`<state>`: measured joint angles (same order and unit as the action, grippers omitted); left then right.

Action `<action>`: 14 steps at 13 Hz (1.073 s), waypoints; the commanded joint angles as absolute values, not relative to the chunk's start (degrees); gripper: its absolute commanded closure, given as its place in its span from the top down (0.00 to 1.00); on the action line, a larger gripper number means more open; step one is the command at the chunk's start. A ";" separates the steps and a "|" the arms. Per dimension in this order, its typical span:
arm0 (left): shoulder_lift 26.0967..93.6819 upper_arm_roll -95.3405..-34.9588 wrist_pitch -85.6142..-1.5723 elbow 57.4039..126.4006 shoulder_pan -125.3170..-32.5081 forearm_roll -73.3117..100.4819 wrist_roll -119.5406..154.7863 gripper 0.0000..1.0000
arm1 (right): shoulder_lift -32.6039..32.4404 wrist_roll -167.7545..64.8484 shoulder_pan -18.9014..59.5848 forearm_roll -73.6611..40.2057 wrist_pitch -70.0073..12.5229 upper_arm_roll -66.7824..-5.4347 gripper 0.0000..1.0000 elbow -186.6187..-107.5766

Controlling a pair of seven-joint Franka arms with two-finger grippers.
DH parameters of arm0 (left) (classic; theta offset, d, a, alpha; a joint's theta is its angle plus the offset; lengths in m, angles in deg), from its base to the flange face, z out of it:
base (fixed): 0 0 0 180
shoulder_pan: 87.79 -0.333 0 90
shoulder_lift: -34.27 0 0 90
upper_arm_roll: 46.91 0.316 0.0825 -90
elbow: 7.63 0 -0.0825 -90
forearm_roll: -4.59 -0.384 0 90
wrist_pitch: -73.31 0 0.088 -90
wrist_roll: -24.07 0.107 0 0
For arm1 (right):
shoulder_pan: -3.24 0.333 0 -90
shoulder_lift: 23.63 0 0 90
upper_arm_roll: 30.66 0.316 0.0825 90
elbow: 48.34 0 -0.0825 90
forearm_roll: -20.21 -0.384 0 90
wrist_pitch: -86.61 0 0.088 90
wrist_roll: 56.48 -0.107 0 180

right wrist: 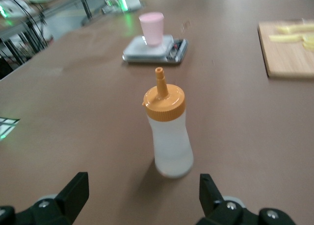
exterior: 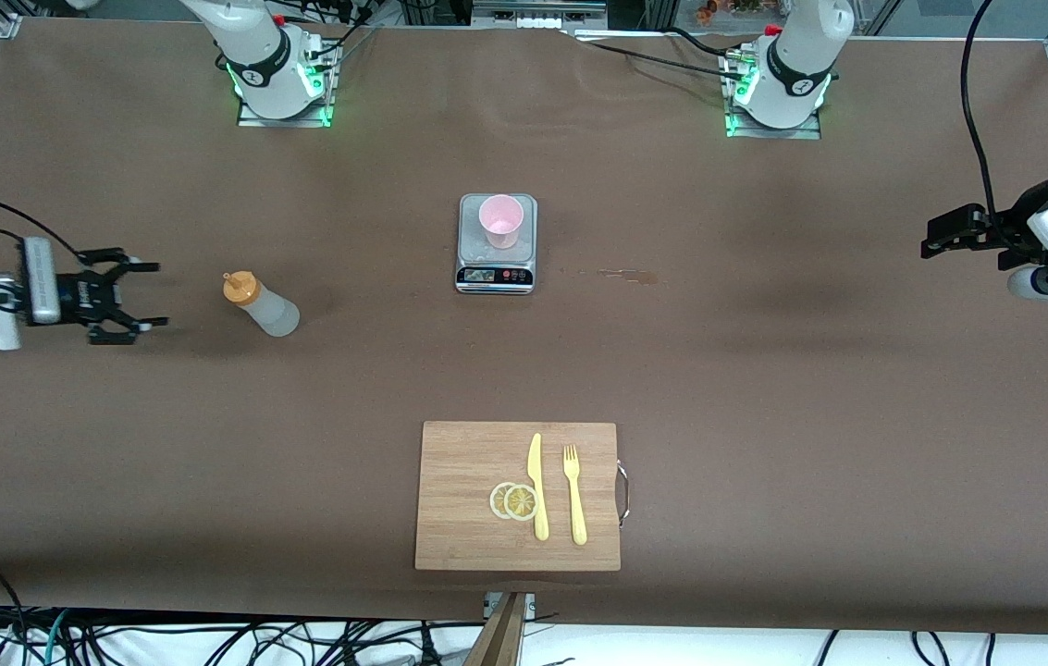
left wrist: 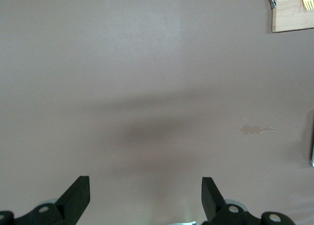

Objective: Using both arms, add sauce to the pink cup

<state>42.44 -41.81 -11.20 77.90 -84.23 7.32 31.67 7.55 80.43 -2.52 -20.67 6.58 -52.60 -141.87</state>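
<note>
The sauce bottle [exterior: 260, 303], whitish with an orange nozzle cap, stands upright on the brown table toward the right arm's end. The pink cup [exterior: 500, 220] stands on a small grey scale [exterior: 497, 268] at mid-table. My right gripper [exterior: 158, 296] is open and empty, well above the table beside the bottle and a short gap from it. In the right wrist view the bottle [right wrist: 167, 132] stands ahead of the open right gripper [right wrist: 142, 195], with the cup [right wrist: 151, 28] farther on. My left gripper [exterior: 929, 239] is open and empty over bare table at the left arm's end; it also shows in the left wrist view [left wrist: 145, 195].
A wooden cutting board [exterior: 468, 462] lies nearer the front camera than the scale, bearing two lemon slices [exterior: 514, 501], a yellow knife [exterior: 537, 486] and a yellow fork [exterior: 574, 495]. A small stain [exterior: 621, 274] marks the table beside the scale.
</note>
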 commanded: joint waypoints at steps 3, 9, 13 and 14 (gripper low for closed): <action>43.23 -41.73 -9.93 76.04 -84.18 7.23 32.69 1.00 | -7.87 56.24 -0.28 -7.33 0.15 -48.69 1.00 -145.36; 43.23 -41.73 -9.93 76.04 -84.18 7.23 32.69 1.00 | -21.95 15.40 7.70 7.35 -4.00 -46.13 1.00 -147.83; 43.23 -41.73 -9.84 76.04 -84.27 7.23 32.77 1.00 | -25.92 -6.42 12.55 12.20 -3.65 -44.82 1.00 -147.75; 43.23 -41.73 -9.84 76.04 -84.27 7.23 32.77 1.00 | -26.09 -12.65 13.43 13.43 -3.56 -44.81 1.00 -147.40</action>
<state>42.46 -41.81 -11.20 77.88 -84.23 7.32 31.67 -24.38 -3.93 12.20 10.96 -2.47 -45.14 -145.79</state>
